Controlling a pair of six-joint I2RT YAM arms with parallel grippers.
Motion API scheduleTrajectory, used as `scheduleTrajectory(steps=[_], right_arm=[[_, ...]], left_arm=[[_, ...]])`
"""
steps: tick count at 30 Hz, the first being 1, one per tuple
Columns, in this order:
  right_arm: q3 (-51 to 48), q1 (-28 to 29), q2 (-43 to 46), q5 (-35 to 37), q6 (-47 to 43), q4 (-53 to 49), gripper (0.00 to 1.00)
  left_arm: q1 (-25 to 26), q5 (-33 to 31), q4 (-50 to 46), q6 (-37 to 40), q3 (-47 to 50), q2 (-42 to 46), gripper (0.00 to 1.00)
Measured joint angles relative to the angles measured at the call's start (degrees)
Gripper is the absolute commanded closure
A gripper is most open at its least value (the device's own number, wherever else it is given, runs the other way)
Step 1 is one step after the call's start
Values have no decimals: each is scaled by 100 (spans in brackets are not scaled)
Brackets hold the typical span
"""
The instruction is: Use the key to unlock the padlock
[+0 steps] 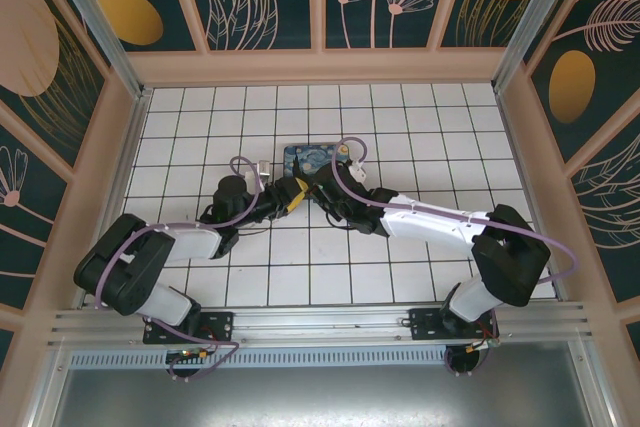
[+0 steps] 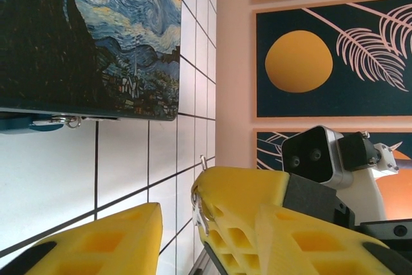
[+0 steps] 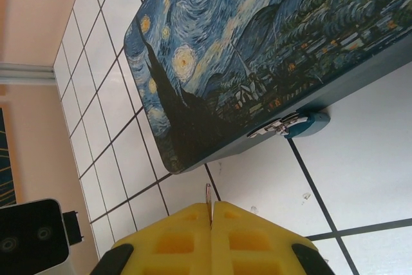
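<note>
No legible text, label, brand or number anywhere.

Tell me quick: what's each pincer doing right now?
Left pincer: open, holding nothing.
Right pincer: closed on the key.

Top camera high, looking down on tiled floor; wrist cameras low, close, rolled sideways; all share painted box.
</note>
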State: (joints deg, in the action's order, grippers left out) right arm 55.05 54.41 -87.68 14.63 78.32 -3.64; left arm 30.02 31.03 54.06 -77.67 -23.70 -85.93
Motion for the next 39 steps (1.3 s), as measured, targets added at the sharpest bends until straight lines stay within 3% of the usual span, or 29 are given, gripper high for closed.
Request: scheduleTrajectory(steps=[9,34,37,39], right_arm=[[0,7,0,-66,0,44,100],[-7,87,2,-79,2,46,100],[-11,87,2,-76,2,46,100],[-42,87,31,-68,4,46,80]], left_arm=[[0,-4,105,2,0,-140,64],[0,-61,146,81,-31,-201,99],[0,-63,142,111,-35,-201,100],[0,-61,133,138,-39,-201,100]])
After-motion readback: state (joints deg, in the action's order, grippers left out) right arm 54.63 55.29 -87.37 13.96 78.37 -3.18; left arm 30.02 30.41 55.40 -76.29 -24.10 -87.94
